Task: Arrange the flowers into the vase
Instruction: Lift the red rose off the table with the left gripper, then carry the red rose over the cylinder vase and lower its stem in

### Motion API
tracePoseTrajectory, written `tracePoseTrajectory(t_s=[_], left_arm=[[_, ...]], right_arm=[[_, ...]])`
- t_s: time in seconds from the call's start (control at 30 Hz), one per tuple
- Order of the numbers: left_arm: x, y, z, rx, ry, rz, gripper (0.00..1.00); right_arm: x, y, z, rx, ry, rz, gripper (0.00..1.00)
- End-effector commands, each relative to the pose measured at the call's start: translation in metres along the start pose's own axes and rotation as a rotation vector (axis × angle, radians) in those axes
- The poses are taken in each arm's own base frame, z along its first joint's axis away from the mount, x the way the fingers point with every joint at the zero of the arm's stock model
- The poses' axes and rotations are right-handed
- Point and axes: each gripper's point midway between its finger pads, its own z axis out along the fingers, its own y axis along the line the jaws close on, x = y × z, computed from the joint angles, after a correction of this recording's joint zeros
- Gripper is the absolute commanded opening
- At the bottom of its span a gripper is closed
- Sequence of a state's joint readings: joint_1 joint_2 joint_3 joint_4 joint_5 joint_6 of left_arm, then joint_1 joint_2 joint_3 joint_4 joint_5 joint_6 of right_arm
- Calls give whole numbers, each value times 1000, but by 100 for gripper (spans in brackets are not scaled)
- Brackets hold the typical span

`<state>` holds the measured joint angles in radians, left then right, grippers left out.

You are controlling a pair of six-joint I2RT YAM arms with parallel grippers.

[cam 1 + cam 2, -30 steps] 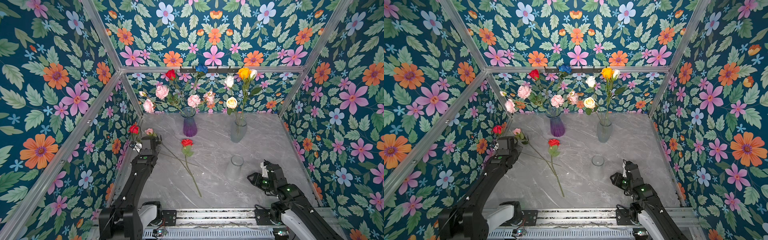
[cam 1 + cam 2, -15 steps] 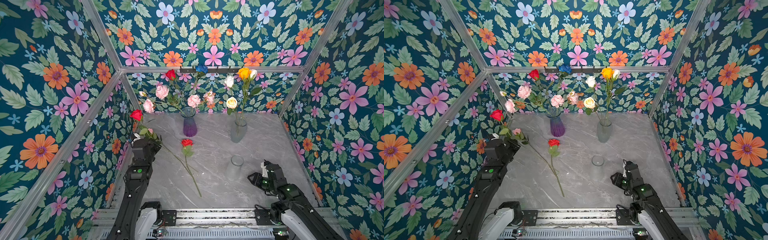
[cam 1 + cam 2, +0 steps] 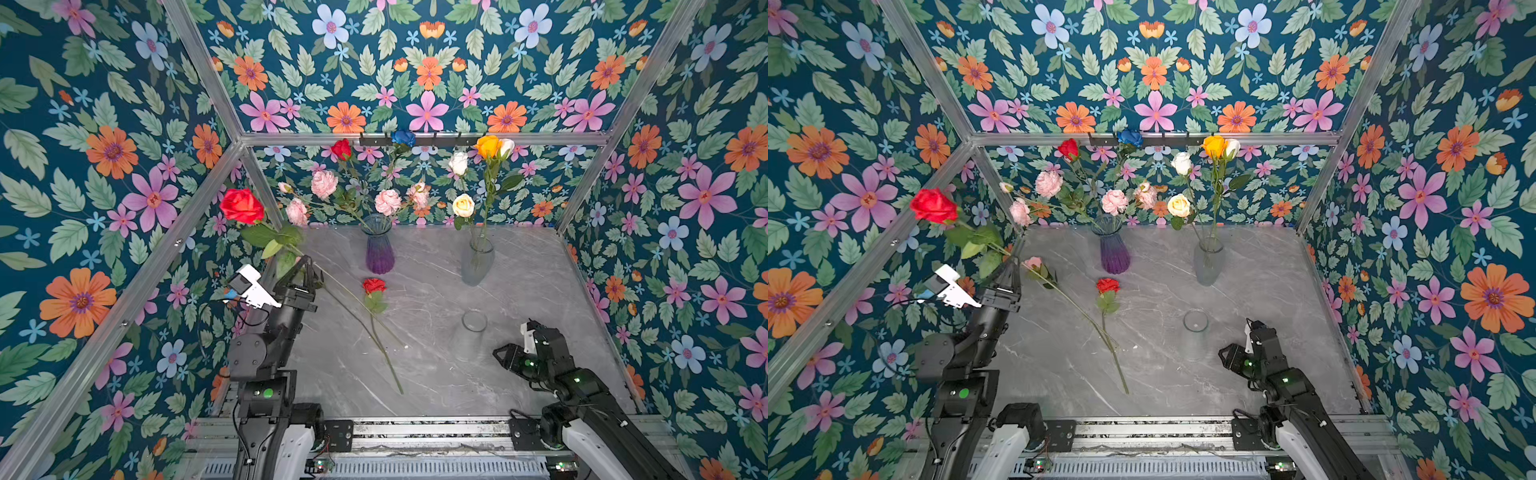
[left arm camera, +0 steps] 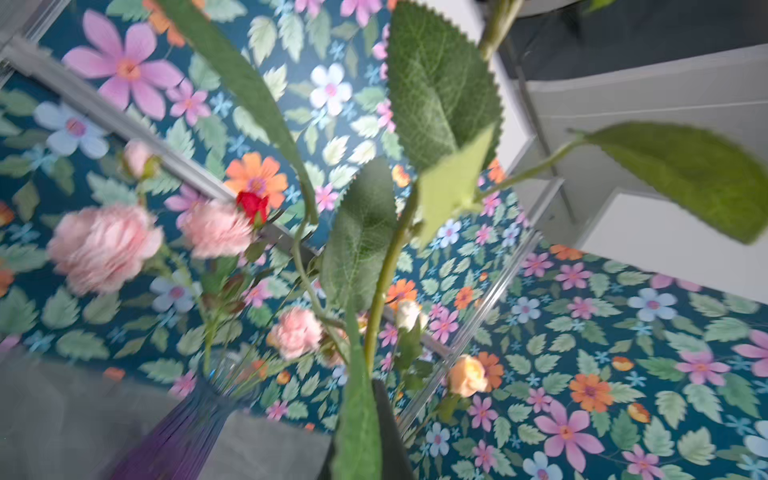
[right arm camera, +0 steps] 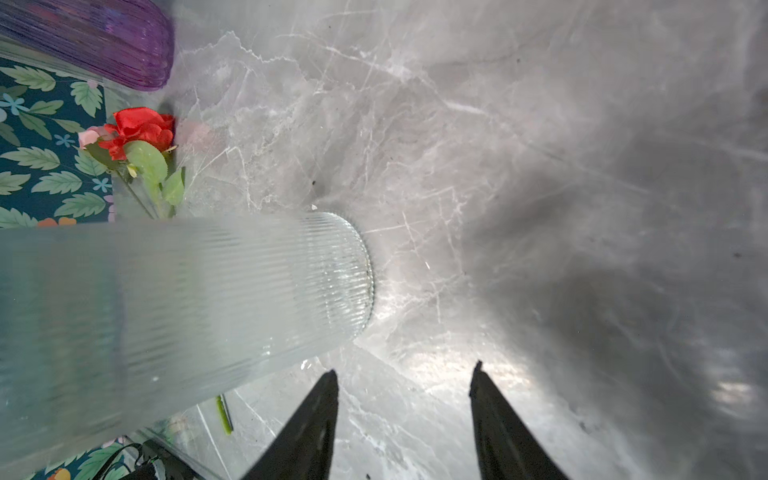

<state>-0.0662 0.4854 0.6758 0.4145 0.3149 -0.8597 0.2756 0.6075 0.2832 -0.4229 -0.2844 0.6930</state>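
Rose (image 3: 241,205): red bloom, leafy green stem

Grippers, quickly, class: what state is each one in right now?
Left gripper: closed, holding the stem of the red rose up in the air.
Right gripper: open, holding nothing, beside the empty glass vase.
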Motion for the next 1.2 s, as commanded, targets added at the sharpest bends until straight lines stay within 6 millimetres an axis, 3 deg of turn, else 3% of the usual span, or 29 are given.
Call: tracePoseTrajectory(t_s=[0.0,0.2,0.3,0.37,0.5,0.6,0.7,0.8,0.9,1.17], left_arm=[[-15,-50,3,227,-14,24,0],[-23,-95,9,512,-37,17,0],[-16,-109,11,629,-61,33,0],[6,-120,20,682,-46,56,0],[85,-168,43,802,60,216,0],[135,-204,48,907,74,353,0],[165,-215,62,944,106,395,0],[186,-219,70,965,115,383,0],[201,-225,72,978,124,363,0],[208,-248,80,997,129,330,0]], right_arm=[[-18,4,2,-6,-81,-32,53],[-12,0,14,-48,-88,3,53],[-13,14,5,-97,-76,-34,53],[-14,22,-2,-123,-81,-68,54],[-12,17,2,-173,-145,-57,59],[-10,18,-10,-178,-165,-68,59],[-10,25,-25,-217,-203,-92,59],[-8,29,-38,-246,-233,-114,60],[-4,28,-35,-288,-253,-105,61],[-22,39,-55,-233,-298,-201,61]])
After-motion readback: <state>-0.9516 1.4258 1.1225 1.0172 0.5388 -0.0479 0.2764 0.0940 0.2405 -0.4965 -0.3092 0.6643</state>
